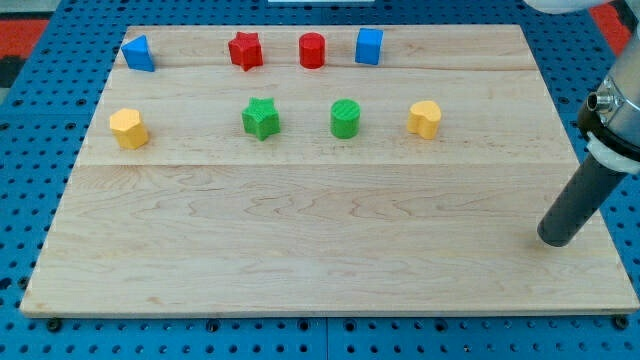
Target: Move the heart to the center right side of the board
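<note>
Camera view looks down at an angle onto a pale wooden board (330, 240) lying on a blue perforated tabletop (30, 200). We see the yellow heart block (425, 118) in the middle row, at the right end of that row, somewhat right of the board's center and above its middle height. It sits alone, touching nothing.

Just to its left in the same row stands a green cylinder block (346, 118), then a green star block (261, 118), and far at the view's left a yellow hexagon block (129, 128). All four are spaced well apart.

Above them, near the view's top edge of the board, runs a second row. A blue cube block (369, 46) sits up and to the left of the heart. Left of it is a red cylinder block (312, 50), then a red star block (245, 50), and at the far left a blue triangular block (138, 53).

Our arm carries no fingers, so there is no opening or closing to tell; it ends in a dark rod. My tip (556, 241) rests near the board's right edge, in the lower right part of the view, well apart from every block. It lies below and to the right of the heart, with bare wood between them. The rod slants up toward the view's right into a silver and white arm housing (615, 110).
</note>
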{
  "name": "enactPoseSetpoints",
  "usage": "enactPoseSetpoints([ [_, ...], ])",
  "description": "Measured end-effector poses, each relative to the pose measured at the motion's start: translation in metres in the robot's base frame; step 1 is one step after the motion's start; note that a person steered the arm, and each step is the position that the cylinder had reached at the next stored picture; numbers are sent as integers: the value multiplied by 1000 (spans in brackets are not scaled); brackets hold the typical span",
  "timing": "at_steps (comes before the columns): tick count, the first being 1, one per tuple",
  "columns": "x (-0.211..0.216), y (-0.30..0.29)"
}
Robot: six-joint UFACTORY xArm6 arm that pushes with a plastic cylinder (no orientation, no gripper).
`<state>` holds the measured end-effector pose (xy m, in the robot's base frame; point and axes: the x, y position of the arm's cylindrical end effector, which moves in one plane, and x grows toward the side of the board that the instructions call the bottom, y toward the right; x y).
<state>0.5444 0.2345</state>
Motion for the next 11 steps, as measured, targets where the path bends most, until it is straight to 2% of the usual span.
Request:
enactPoseSetpoints([
  [1,-8,0],
  [2,-33,-7],
  [4,-35,-23],
  [5,-60,-21],
  [7,-196,-42],
  [9,-198,-51],
  [11,-209,-144],
])
